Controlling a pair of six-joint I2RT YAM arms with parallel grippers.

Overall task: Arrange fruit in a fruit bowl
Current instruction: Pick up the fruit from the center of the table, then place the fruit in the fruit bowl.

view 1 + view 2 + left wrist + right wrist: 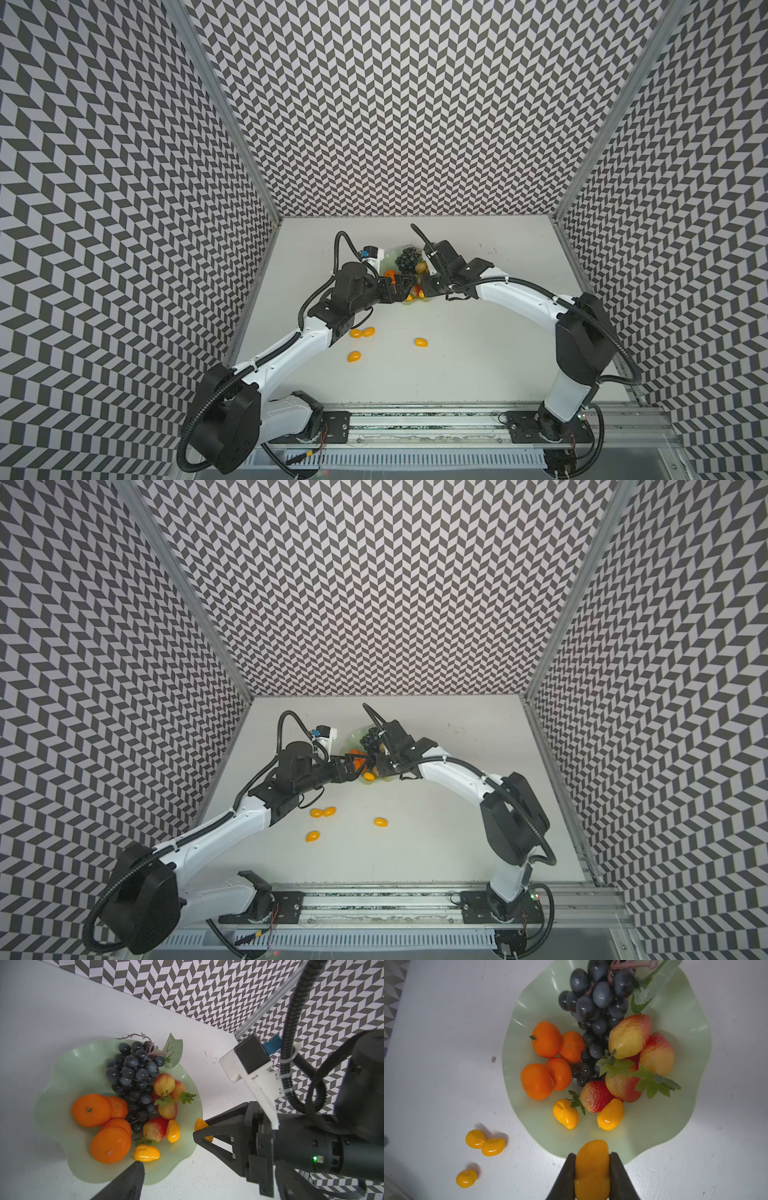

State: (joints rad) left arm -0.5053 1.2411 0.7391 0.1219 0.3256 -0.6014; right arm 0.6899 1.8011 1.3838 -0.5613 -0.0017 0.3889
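The pale green fruit bowl [675,1105] holds a dark grape bunch [596,1001], several tangerines [546,1040], red and red-yellow strawberries [595,1097] and two kumquats [565,1113]. My right gripper [591,1154] is shut on another kumquat [591,1167], held just at the bowl's near rim. The left wrist view shows the same bowl [79,1068], with that held kumquat [200,1125] peeking past the right gripper's finger. One finger [128,1180] of my left gripper [400,290] stands over the rim with nothing against it; the jaws are wide apart.
Several loose kumquats lie on the white table in front of the bowl: a touching pair [361,332], one alone [354,356] and one further right [421,342]. The two arms meet closely over the bowl [387,259]. Patterned walls close the back and sides.
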